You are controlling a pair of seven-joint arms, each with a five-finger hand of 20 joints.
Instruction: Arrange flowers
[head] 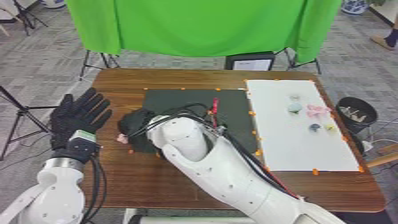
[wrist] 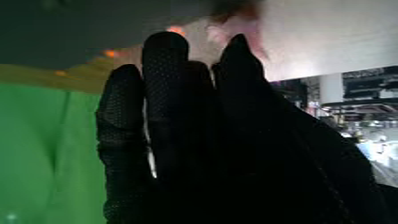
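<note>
Flowers [head: 317,111]: on the white sheet [head: 284,150] at the right of the worktop [head: 124,185], a pink cluster [head: 315,112] sits near a pale blue piece [head: 294,107], a dark blue one [head: 314,127] and a yellow one [head: 330,127]
Pink bloom [head: 122,138]: off the left edge of the dark mat [head: 187,172], just beside the right robot hand [head: 136,122]; whether they touch, I cannot tell
Right robot hand: fingers straight and close together, tips towards pink petals [wrist: 233,31] in the right wrist view; no curl round a stem can be made out
Left robot hand [head: 78,117]: spread flat, palm bare, at the left edge of the worktop
Weight: probably next to nothing, so lifting should be easy, though a brush of the glove could push a bloom away
Petals: likely thin and soft, quick to crease or bend under a squeeze; best left outside the grip
Stem: the place to take hold, if there is one firm enough, just below the head, with a light pinch between thumb and fingertips
Surface: if the petals are smooth, they may slide against the glove's fabric, so a stem grip should be surer than a petal grip
Turning: a head may well swing or droop when raised, so a slow lift and an upright stem would suit it
</note>
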